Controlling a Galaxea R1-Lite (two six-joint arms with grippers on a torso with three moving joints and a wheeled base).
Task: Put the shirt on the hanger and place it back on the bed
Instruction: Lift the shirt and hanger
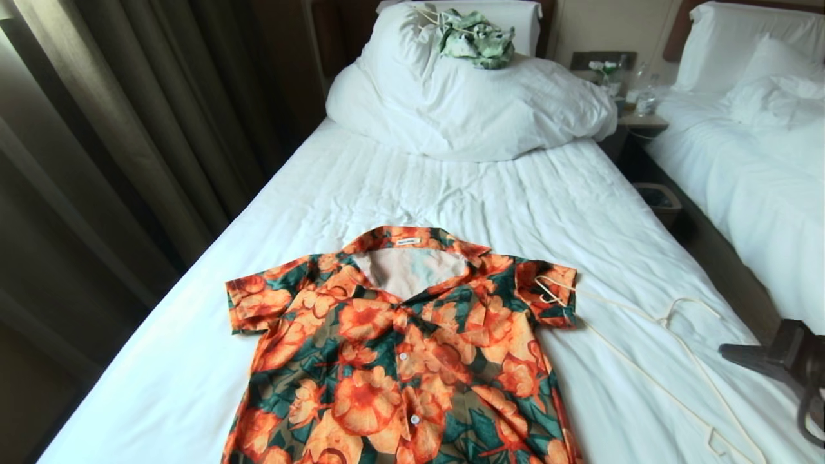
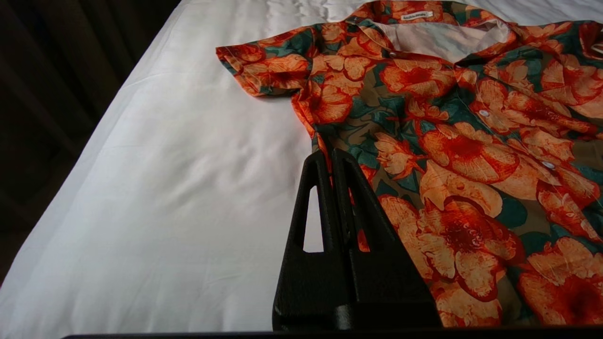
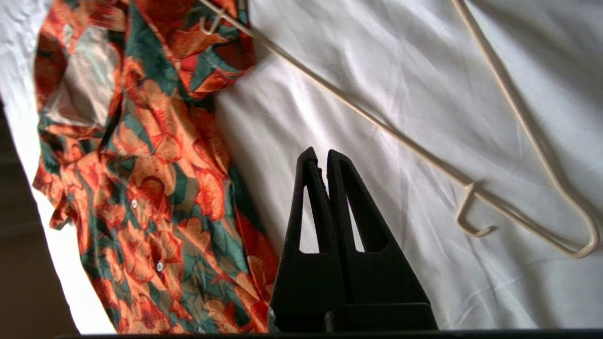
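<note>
**Both grippers closed and empty; shirt and hanger lie apart from any grip**

My right gripper (image 3: 320, 157) has its two black fingers pressed together with nothing between them. It hovers to the right of the shirt (image 3: 155, 188), by the hanger (image 3: 476, 188), touching neither. In the head view it shows only as a dark shape at the right edge (image 1: 773, 354). My left gripper (image 2: 332, 157) is likewise pinched together and empty, held above the shirt's near side seam.

The shirt (image 1: 399, 348) lies flat and face up on the bed (image 1: 451, 193), collar toward the duvet (image 1: 464, 103), buttons fastened as far as I can see. The hanger (image 1: 651, 361) rests just beside it on the sheet, one shoulder end overlapping the shirt's sleeve.

As I judge it, nothing of the task is done: the hanger is not yet inside the shirt and neither is picked up.

The shirt's lower hem is cut off. A pale green garment (image 1: 477, 38) sits on the duvet.
</note>
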